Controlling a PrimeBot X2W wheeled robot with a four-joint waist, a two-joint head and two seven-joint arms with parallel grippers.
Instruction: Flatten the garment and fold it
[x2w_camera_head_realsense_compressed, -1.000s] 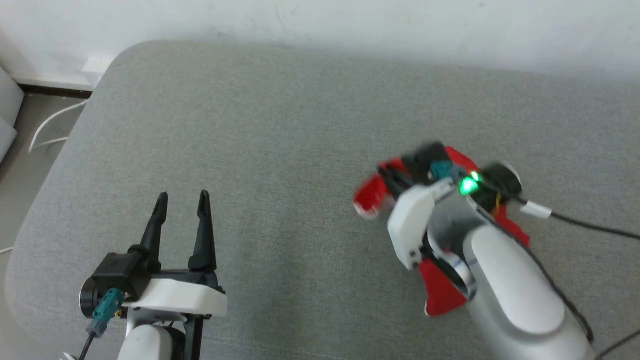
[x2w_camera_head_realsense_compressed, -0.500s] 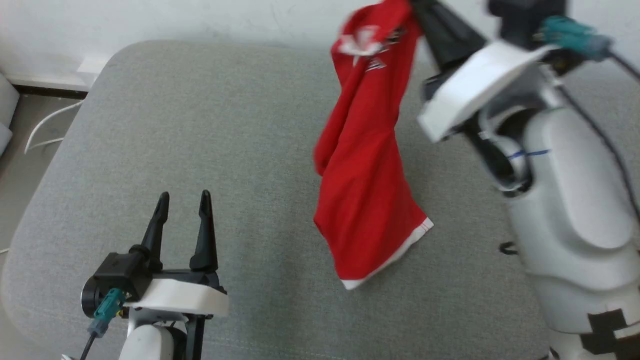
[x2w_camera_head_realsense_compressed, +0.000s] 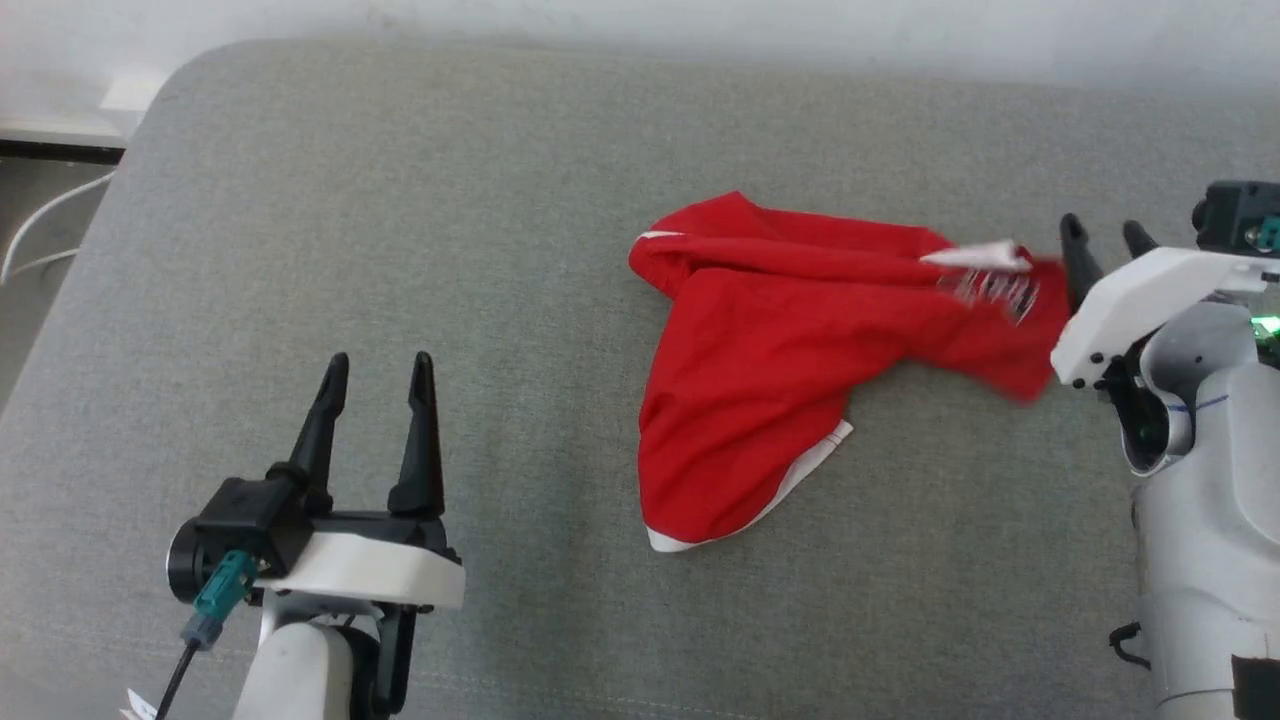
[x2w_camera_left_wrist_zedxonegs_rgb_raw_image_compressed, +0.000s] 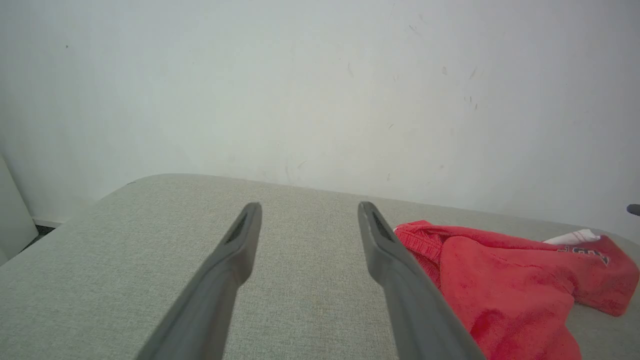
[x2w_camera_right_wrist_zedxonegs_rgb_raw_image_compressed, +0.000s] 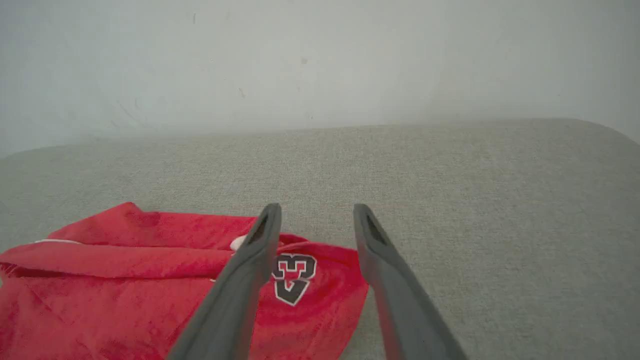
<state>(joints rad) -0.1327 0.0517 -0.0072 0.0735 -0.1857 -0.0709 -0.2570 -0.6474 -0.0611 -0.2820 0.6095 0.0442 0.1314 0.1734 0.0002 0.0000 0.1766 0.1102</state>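
Your right tool (x2w_camera_head_realsense_compressed: 1102, 228) let go, open and empty; bright red thin shorts (x2w_camera_head_realsense_compressed: 770, 400) lie on the grey cloth surface (x2w_camera_head_realsense_compressed: 400, 200), stretching from it toward nine o'clock. Open left tool (x2w_camera_head_realsense_compressed: 380, 362) is farther.

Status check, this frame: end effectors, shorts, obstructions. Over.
Left end effector open, idle. Right end effector open, gripping nothing. Red shorts crumpled beside it on grey cushion, unfolded. No obstruction seen.

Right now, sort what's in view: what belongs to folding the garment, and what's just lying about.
Belongs to the job:
- red shorts, crumpled on the grey cushion
- left gripper, open, apart from the shorts
- right gripper, open at the shorts' right end

Just lying about:
- white cable, off the cushion's left edge
- white wall behind
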